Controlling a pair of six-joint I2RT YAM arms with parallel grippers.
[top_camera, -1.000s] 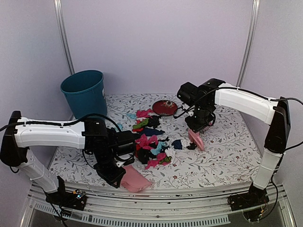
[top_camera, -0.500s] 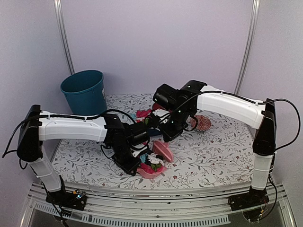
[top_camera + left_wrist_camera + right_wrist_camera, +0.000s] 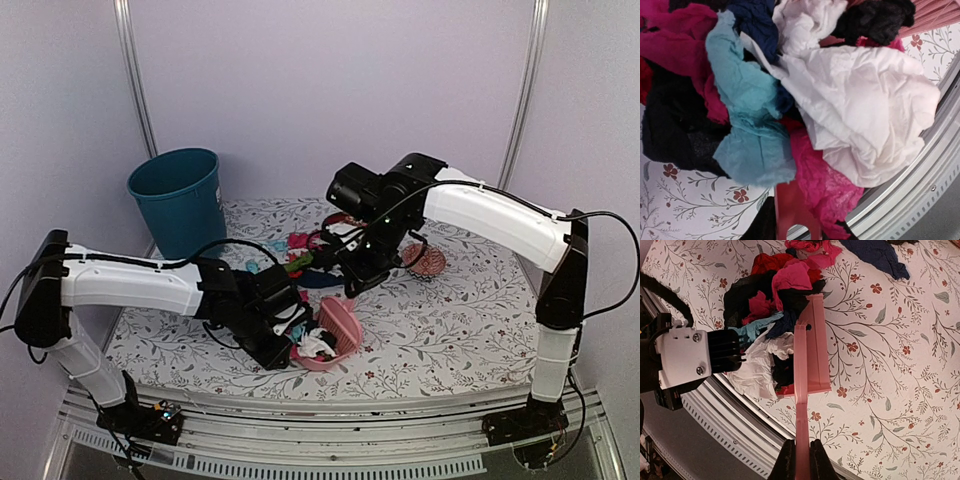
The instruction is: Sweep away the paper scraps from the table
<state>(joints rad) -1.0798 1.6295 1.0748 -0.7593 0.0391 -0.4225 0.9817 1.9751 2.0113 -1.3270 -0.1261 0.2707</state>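
Crumpled paper scraps [image 3: 318, 340] in white, black, pink and light blue are heaped between a pink dustpan [image 3: 316, 360] and a pink brush [image 3: 343, 322] near the table's [image 3: 450, 320] front edge. My left gripper [image 3: 288, 345] is shut on the dustpan's handle [image 3: 790, 205], with scraps [image 3: 755, 125] piled just past it. My right gripper [image 3: 801, 460] is shut on the brush's handle, and the brush head [image 3: 812, 355] presses against the heap [image 3: 765, 310]. More scraps [image 3: 303, 262] lie behind on the table.
A teal bin [image 3: 178, 195] stands at the back left corner. A round pink patterned dish [image 3: 428, 262] lies right of the right gripper. The metal front rail [image 3: 330, 420] runs close below the dustpan. A dark blue scrap [image 3: 875, 255] lies apart.
The right arm swept the brush left and toward the front, driving the scraps with it. The left arm brought the dustpan right to meet the heap, which now rests on it.
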